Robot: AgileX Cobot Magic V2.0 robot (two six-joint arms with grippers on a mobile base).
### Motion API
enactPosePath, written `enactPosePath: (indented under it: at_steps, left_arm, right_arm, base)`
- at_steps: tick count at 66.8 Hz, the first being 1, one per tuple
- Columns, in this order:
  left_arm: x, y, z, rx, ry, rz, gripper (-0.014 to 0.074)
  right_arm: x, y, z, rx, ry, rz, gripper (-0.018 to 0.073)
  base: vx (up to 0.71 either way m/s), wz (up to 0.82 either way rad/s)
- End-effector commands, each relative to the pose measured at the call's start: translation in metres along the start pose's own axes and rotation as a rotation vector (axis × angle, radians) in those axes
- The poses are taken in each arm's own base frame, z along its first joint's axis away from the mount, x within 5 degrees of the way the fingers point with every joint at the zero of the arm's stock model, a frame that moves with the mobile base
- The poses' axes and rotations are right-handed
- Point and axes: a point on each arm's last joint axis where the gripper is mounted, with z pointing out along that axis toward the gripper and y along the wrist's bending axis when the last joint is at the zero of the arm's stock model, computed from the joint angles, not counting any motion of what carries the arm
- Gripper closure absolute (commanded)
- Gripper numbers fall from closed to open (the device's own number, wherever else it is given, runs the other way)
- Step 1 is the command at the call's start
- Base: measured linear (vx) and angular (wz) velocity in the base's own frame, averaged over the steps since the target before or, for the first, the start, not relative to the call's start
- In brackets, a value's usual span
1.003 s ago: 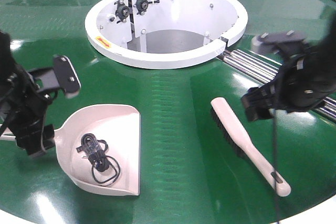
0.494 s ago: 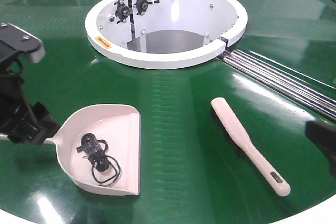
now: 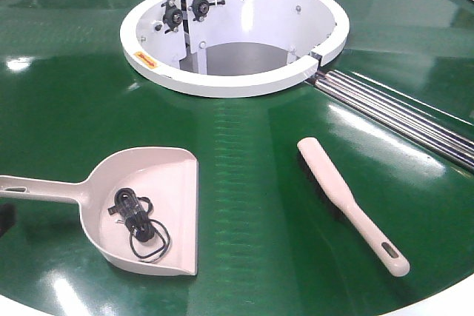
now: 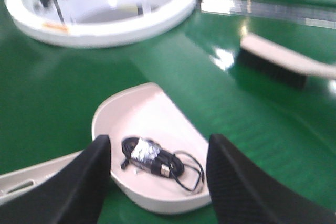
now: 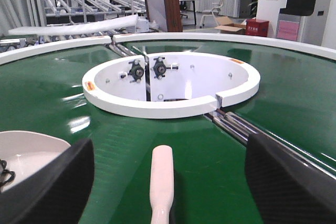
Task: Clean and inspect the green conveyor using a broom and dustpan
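The green conveyor (image 3: 259, 160) fills the front view, and neither gripper shows there. The dustpan (image 3: 159, 183) lies at the lower left, handle pointing left, with a black coiled cable (image 3: 137, 223) inside it. The broom (image 3: 348, 201) lies flat at the lower right, its handle toward the near edge. In the left wrist view my left gripper (image 4: 158, 140) hangs open above the dustpan (image 4: 142, 114) and the cable (image 4: 157, 161), touching neither. In the right wrist view my right gripper (image 5: 168, 145) is open, and the broom (image 5: 161, 177) lies between and below its fingers.
A white ring (image 3: 235, 79) surrounds the central opening, with black fittings on its inner wall. Silver rails (image 3: 400, 116) run from the ring to the right edge. The conveyor's white outer rim (image 3: 444, 301) curves along the near right.
Both arms have pulled back out of the front view, the left one away from the dustpan handle. The dustpan and broom lie where they were.
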Motion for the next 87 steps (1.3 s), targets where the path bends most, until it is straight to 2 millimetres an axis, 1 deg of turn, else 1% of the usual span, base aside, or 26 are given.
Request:
enactPosePath:
  at_steps: [1, 6, 13, 20, 24, 26, 28, 29, 30, 33, 35, 36, 37, 38, 83, 87]
  left_arm:
    - [0.003, -0.001, -0.016, -0.041, -0.224, -0.043, 0.0227]
    - [0.018, -0.002, -0.02, -0.062, -0.303, -0.053, 0.0227]
    - [0.035, -0.002, -0.017, -0.083, -0.336, -0.057, 0.0227]
    - [0.045, -0.003, -0.011, -0.077, -0.315, -0.076, 0.0227]
    - [0.046, -0.003, -0.01, -0.076, -0.309, -0.076, 0.025]
    - [0.046, -0.003, -0.01, -0.076, -0.31, -0.076, 0.0283]
    - [0.046, -0.003, -0.01, -0.078, -0.312, -0.075, 0.0335]
    - [0.046, -0.003, -0.01, -0.078, -0.313, -0.075, 0.036]
    - [0.046, -0.003, -0.01, -0.078, -0.313, -0.075, 0.0402]
    - [0.046, -0.003, -0.01, -0.078, -0.313, -0.075, 0.0512]
    - [0.046, -0.003, -0.01, -0.079, -0.315, -0.076, 0.0591]
    - [0.045, -0.003, -0.01, -0.079, -0.316, -0.075, 0.0606]
    - [0.045, -0.003, -0.01, -0.08, -0.318, -0.075, 0.0605]
    - [0.045, -0.003, -0.01, -0.081, -0.32, -0.075, 0.0605]
    - [0.044, -0.002, -0.011, -0.088, -0.338, -0.075, 0.0603]
    - [0.048, -0.002, -0.008, -0.094, -0.321, -0.057, 0.0603]
  right_arm:
    - [-0.011, 0.0, 0.001, 0.008, -0.12, -0.006, -0.0012]
    - [-0.009, 0.0, 0.002, 0.009, -0.136, -0.006, -0.0012]
    - [0.0, 0.0, 0.006, 0.009, -0.125, -0.004, -0.0012]
    - [0.008, 0.0, 0.009, 0.009, -0.09, -0.005, 0.0001]
    - [0.01, 0.0, 0.009, 0.009, -0.084, -0.007, 0.0044]
    - [0.01, 0.0, 0.009, 0.009, -0.085, -0.007, 0.0089]
    - [0.009, 0.0, 0.009, 0.009, -0.088, -0.007, 0.0151]
    - [0.009, 0.0, 0.009, 0.009, -0.089, -0.007, 0.0197]
    - [0.009, 0.0, 0.009, 0.009, -0.089, -0.006, 0.0231]
    - [0.01, 0.0, 0.009, 0.008, -0.084, -0.003, 0.0379]
    - [0.01, 0.0, 0.01, 0.007, -0.078, 0.0, 0.0459]
    - [0.011, 0.0, 0.01, 0.006, -0.073, 0.002, 0.0517]
    - [0.011, 0.0, 0.01, 0.006, -0.07, 0.004, 0.0556]
    - [0.011, 0.0, 0.01, 0.004, -0.067, 0.01, 0.0575]
    - [0.011, 0.0, 0.01, 0.0, -0.064, 0.024, 0.0568]
    - [0.011, 0.0, 0.01, 0.0, -0.064, 0.024, 0.0568]
  base:
    - [0.0, 0.0]
    - [0.0, 0.0]
    - [0.0, 0.0]
    - [0.0, 0.0]
    - [0.0, 0.0]
    - [0.0, 0.0]
    - [0.0, 0.0]
    - [0.0, 0.0]
    - [0.0, 0.0]
    - [0.0, 0.0]
    - [0.0, 0.0]
    - [0.0, 0.0]
    - [0.0, 0.0]
    - [0.0, 0.0]
    - [0.0, 0.0]
    - [0.0, 0.0]
